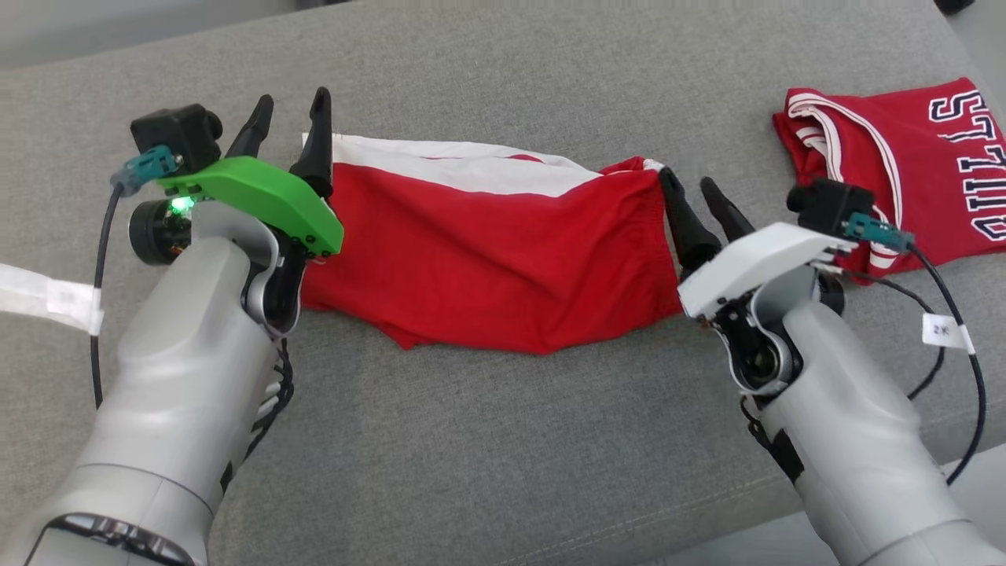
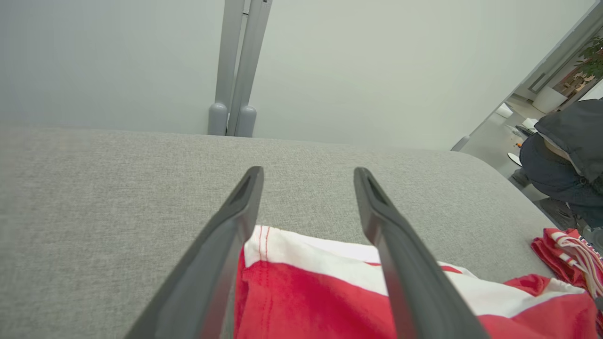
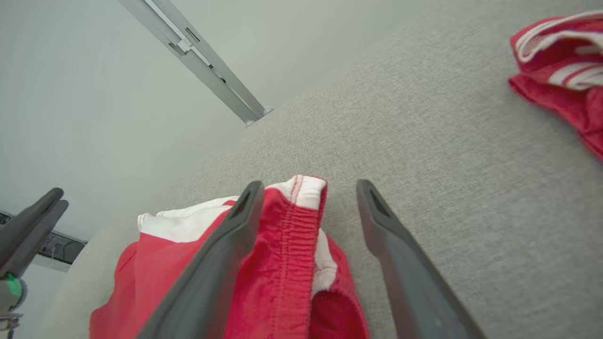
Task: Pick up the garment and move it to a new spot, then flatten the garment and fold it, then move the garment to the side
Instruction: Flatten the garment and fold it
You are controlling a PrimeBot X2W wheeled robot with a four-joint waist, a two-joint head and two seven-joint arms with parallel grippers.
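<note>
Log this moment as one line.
left gripper open | right gripper open | red-and-white fabric shorts lying between them on grey upholstered surface

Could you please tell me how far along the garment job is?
Looks done: the red shorts lie stretched out on the grey cushion. In hand: the left end effector at the hem end and the right end effector at the waistband, both open, gripping nothing. Left: folding, apparently, then moving them aside. A Bulls jersey lies at the right.
</note>
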